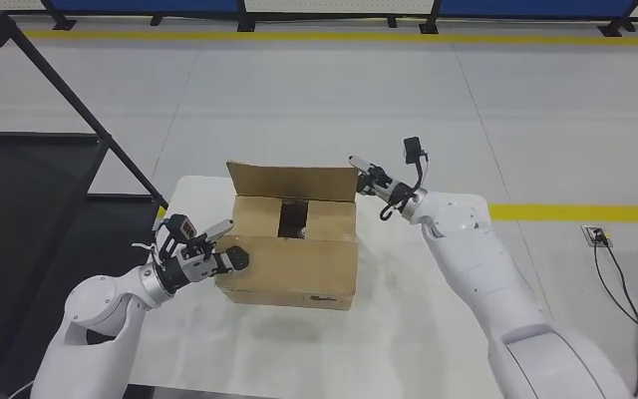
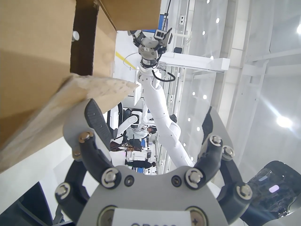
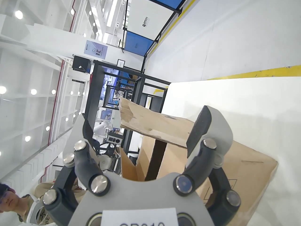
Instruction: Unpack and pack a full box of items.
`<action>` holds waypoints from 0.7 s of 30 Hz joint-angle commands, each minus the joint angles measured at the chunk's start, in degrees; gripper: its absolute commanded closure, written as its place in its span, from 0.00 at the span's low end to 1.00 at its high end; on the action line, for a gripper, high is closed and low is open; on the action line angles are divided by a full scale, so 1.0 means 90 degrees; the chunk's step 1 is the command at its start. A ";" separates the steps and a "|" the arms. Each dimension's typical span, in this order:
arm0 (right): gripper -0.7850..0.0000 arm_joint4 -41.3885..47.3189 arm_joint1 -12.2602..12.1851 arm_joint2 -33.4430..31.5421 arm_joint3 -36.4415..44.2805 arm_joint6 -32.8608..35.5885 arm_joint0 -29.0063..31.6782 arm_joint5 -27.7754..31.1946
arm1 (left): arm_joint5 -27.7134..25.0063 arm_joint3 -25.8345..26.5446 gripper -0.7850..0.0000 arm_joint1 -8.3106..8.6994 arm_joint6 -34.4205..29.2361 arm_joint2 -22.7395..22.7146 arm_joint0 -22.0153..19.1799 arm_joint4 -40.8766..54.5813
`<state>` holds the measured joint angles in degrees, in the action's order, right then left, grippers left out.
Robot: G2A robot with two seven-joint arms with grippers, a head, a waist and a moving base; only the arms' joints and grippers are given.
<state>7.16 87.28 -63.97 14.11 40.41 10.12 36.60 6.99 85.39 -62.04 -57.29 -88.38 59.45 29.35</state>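
Observation:
A brown cardboard box (image 1: pixel 299 264) stands in the middle of the white table (image 1: pixel 419 329). Its back flap (image 1: pixel 294 180) stands upright, and two top flaps lie nearly flat with a dark gap (image 1: pixel 294 217) between them. My left gripper (image 1: pixel 231 247) is open at the box's left side; in the left wrist view a flap corner (image 2: pixel 105 88) lies just beyond one finger (image 2: pixel 96 118) of the left gripper (image 2: pixel 152 121). My right gripper (image 1: pixel 361 175) is open at the back flap's right end. In the right wrist view the right gripper (image 3: pixel 143 128) frames a flap edge (image 3: pixel 152 123).
A black metal frame (image 1: pixel 90 130) stands left of the table. Bare tabletop lies to the right and front of the box. Beyond the table is a white floor with a yellow line (image 1: pixel 558 211).

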 commanded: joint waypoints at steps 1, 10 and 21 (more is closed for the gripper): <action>0.00 0.0022 -0.0037 -0.0030 0.0074 0.0235 0.0015 0.0112 | 0.0034 -0.0055 0.00 -0.0007 0.0110 0.0083 -0.0077 0.0029; 0.00 0.0137 -0.0166 -0.0109 0.0475 0.1361 0.0059 -0.0074 | 0.0095 -0.0226 0.00 -0.0014 0.0454 0.0346 -0.0307 -0.0091; 0.00 -0.0041 -0.0219 -0.0011 0.1211 0.1624 0.0211 -0.1796 | 0.0121 -0.0184 0.00 -0.0022 0.0978 0.0699 -0.0428 -0.0550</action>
<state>6.71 85.25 -64.19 24.03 55.01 11.78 22.94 8.12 83.60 -62.20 -49.14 -82.36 55.65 24.49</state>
